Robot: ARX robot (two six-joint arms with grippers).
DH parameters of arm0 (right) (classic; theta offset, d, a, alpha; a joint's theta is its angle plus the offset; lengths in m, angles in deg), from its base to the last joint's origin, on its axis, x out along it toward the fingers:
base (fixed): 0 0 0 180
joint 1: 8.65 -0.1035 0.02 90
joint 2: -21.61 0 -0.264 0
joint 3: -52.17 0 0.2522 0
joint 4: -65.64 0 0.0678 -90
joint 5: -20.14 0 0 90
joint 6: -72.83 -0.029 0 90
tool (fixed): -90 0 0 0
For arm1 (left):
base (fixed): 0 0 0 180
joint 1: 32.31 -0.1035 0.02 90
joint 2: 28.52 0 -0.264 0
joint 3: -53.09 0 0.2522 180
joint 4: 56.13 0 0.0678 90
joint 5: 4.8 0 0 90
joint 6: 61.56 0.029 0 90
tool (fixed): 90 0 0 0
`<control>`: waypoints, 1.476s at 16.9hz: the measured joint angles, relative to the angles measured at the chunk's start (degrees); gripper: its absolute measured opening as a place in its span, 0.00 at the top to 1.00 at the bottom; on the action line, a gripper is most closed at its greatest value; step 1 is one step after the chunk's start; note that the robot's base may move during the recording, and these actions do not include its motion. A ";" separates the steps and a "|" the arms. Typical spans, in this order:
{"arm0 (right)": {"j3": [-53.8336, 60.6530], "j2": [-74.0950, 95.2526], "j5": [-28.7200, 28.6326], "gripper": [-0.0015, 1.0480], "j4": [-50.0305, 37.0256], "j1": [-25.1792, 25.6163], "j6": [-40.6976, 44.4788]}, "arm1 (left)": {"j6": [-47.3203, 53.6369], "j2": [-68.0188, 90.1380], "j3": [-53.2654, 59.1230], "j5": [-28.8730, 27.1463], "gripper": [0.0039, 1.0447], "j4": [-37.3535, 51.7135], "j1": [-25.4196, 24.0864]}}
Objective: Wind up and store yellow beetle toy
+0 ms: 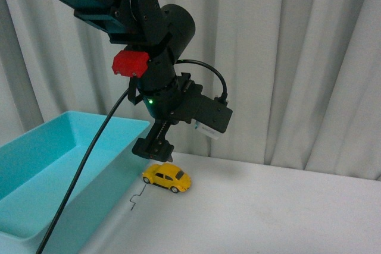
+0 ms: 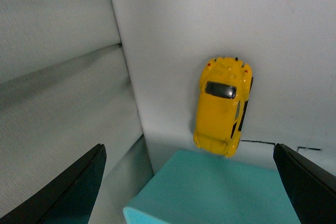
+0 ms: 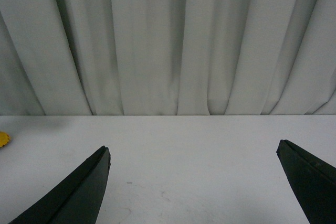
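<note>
Hovering just above the yellow beetle toy (image 1: 167, 178) with the left claw (image 1: 153, 147), a little left of the middle of the front picture. Spread wide, 2 dark fingers (image 2: 68, 192) far apart with nothing between them, most likely to make room for the car. Not touching it yet.

Parked on its wheels on the white table (image 1: 268, 206), just beside the far corner of the blue tub (image 1: 101, 206) in the lower left of the front picture. Cannot tell whether touching the tub or not. A handy spot, with only a short hop into the tub at the end.

Probably right at the start: no grab, no winding, nothing to see inside the tub. Next, likely down around the 2 sides of the car, then a gentle squeeze. Smooth, round and shiny, so easy to lose or send rolling with a crooked pinch.

Kept well apart from the car with the right claw (image 3: 194, 187), also wide and holding nothing, pointed at bare table and the pale curtain (image 3: 168, 40), likely to stay out of the way.
</note>
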 joint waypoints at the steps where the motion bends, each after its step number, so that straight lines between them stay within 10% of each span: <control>1: 0.00 0.00 0.00 0.06 0.00 0.00 0.00 | 0.85 1.33 -1.11 -0.48 0.06 -1.03 0.26; 18: 0.00 0.00 0.00 0.06 0.00 0.00 0.00 | -14.67 17.33 -11.43 -6.73 0.07 -3.63 -0.98; 22: 0.00 0.00 0.00 0.06 0.00 0.00 -0.02 | -16.52 18.88 -12.11 -7.54 0.52 -2.54 -1.57; 25: 0.00 0.00 0.02 0.06 0.00 0.00 0.00 | -14.58 18.51 -11.47 -5.79 0.56 -2.14 -1.60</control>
